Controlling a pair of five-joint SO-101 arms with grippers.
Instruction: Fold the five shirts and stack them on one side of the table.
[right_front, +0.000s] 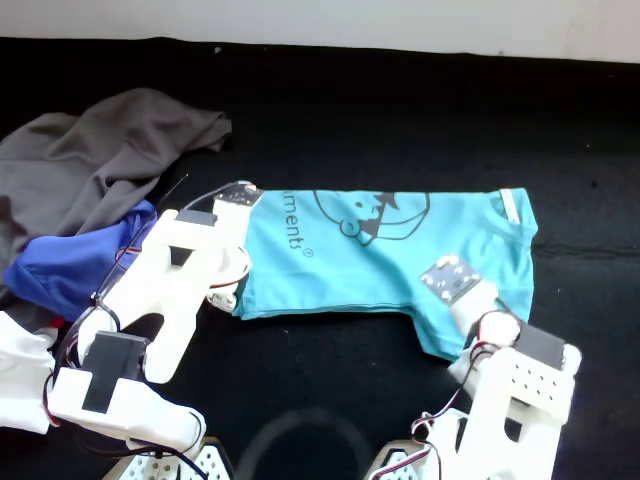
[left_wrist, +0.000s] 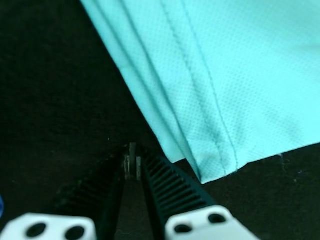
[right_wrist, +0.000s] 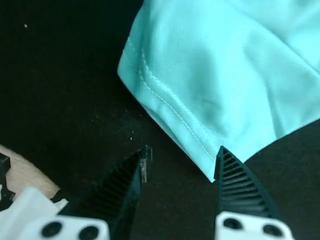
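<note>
A teal shirt with a dark print lies flat across the middle of the black table. My left gripper is shut with nothing in it, low over the table just beside the shirt's stitched hem corner. In the high view it sits at the shirt's near left corner. My right gripper stands open at the sleeve of the shirt, whose corner lies close to one fingertip. From above, that gripper is at the shirt's near right sleeve.
A crumpled grey shirt lies at the back left, with a blue shirt in front of it and a white cloth at the left edge. Bare black table stretches in front of and behind the teal shirt.
</note>
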